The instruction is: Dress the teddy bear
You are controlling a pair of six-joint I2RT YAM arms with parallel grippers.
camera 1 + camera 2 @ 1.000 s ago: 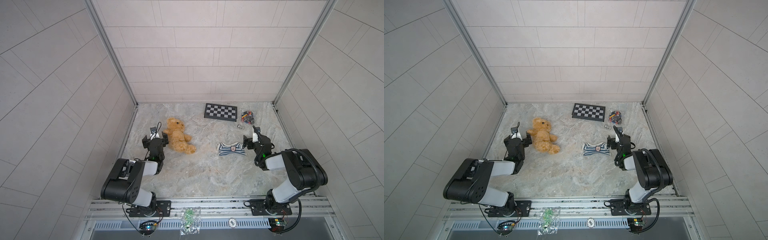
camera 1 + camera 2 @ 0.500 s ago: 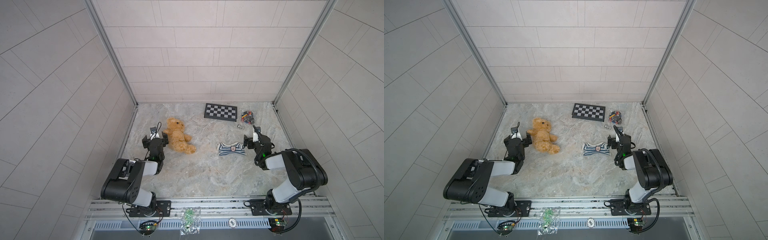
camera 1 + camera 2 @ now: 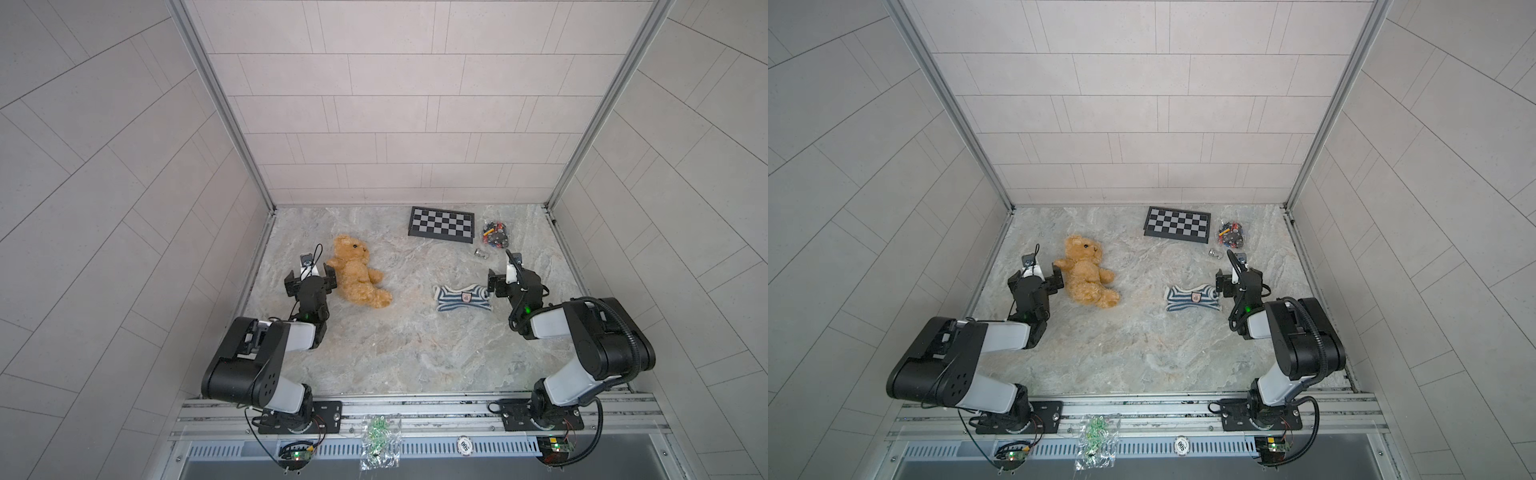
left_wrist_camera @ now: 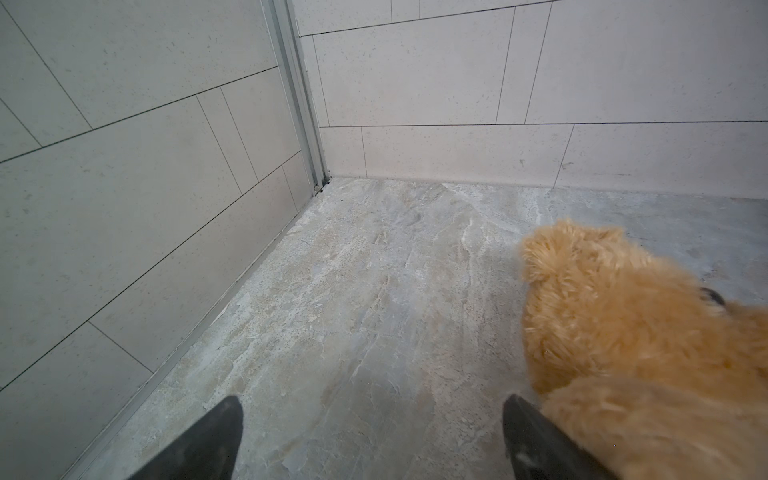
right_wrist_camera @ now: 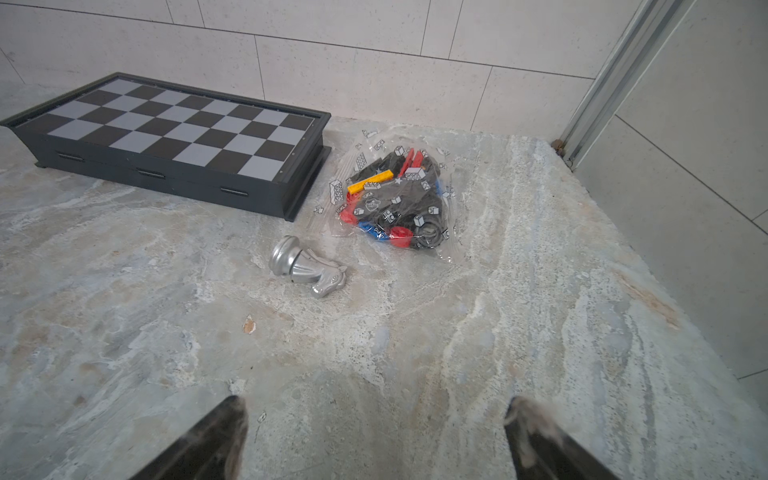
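Teddy bear (image 3: 358,274) lies at the left of the surface (image 3: 415,340), fur brushing one finger (image 4: 536,440) of the left pincer (image 3: 311,279), spread wide and empty. Right pincer (image 5: 374,403) equally wide, empty, just beside the striped sweater (image 3: 462,297); its chest badge is unreadable. Brick bag (image 5: 395,199) shows printed icons, no legible words.

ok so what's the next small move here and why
Probably swing the right gripper toward the striped sweater and close on its nearest sleeve: it lies flat beside that open, empty gripper, and the teddy bear lies undressed beside the open left gripper.
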